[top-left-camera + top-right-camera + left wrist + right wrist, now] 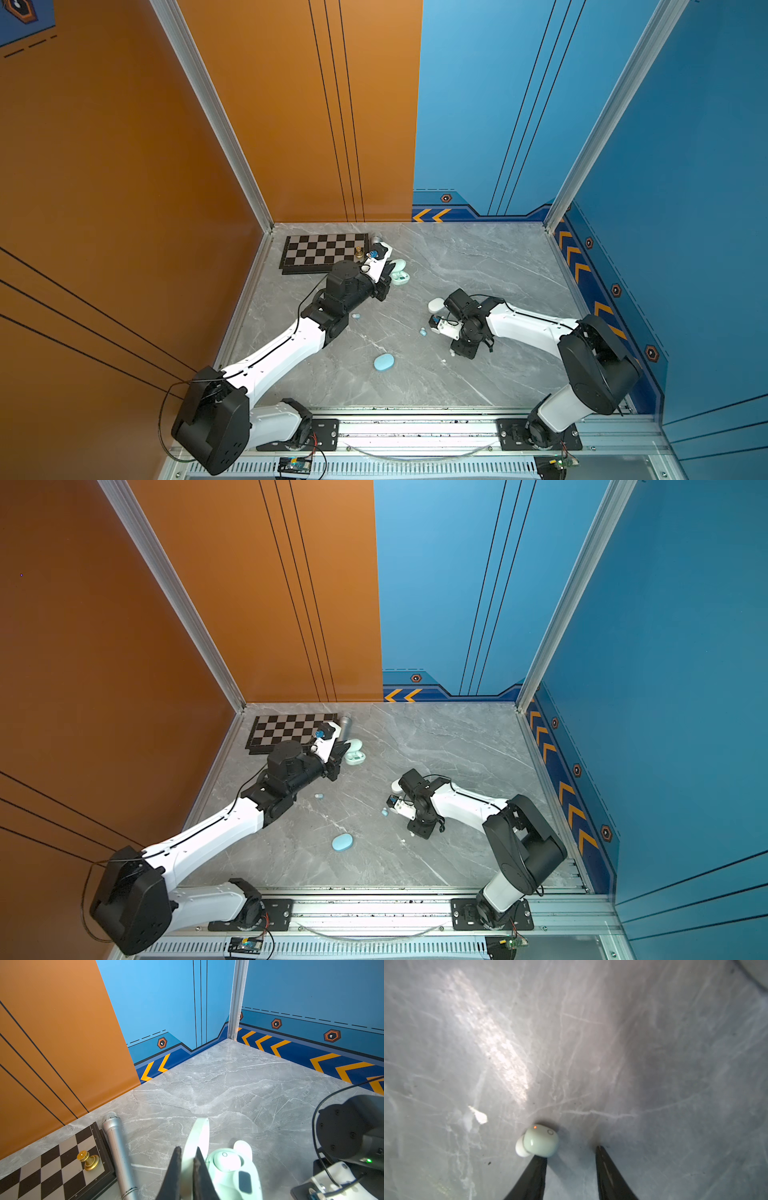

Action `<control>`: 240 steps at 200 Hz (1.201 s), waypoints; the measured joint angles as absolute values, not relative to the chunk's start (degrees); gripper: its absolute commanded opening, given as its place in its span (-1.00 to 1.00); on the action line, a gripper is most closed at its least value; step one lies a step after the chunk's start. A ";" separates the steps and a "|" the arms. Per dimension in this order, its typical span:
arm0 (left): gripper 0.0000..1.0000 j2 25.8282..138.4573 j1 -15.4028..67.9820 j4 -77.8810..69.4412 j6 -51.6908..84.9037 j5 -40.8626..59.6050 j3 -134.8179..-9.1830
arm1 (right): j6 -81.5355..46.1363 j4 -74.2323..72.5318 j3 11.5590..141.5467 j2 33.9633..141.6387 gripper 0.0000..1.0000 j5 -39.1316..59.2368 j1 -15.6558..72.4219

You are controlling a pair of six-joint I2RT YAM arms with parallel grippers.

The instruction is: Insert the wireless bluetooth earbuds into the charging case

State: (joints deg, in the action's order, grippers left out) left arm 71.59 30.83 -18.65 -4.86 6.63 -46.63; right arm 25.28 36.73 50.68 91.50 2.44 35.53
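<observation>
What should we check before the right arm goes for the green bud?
1. Green case open: ok.
2. Left gripper shut on the case lid: ok.
3. Right gripper open: ok.
4. Green earbud between its jaws: not ok; it lies on the table against one fingertip, outside the gap.
5. Free slot in the case: ok; one dark recess looks empty beside a seated bud.

Robot lab test cell: aluminium-profile frame [212, 112], printed orange panel [104, 166] and blue panel [478, 104] for walls, grey marble-look surface [478, 266], left arm [282, 353] and right arm [528, 326] bolted to a front rail [415, 430], bare circuit board [294, 464] exposed.
</observation>
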 measured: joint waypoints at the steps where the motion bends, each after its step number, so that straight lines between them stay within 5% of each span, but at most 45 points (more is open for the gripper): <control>1: -1.00 71.59 30.83 -18.65 -4.86 6.66 -46.63 | 25.23 36.69 50.68 91.50 -0.15 2.42 35.48; 69: -1.00 70.67 30.83 -18.61 -4.86 6.20 -46.57 | 11.51 36.49 56.53 92.01 -0.15 -0.80 32.08; 156: -1.00 62.26 31.27 -16.93 -5.04 6.61 -42.35 | -47.11 49.12 59.20 83.79 -0.08 0.14 31.05; 240: -1.00 53.80 36.25 -11.88 -6.15 11.79 -35.94 | -72.82 48.01 59.79 95.37 -0.09 8.95 32.77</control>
State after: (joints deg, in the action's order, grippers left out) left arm 53.80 36.25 -11.88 -6.15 11.79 -35.94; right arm -72.82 48.01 59.79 95.37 8.95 32.77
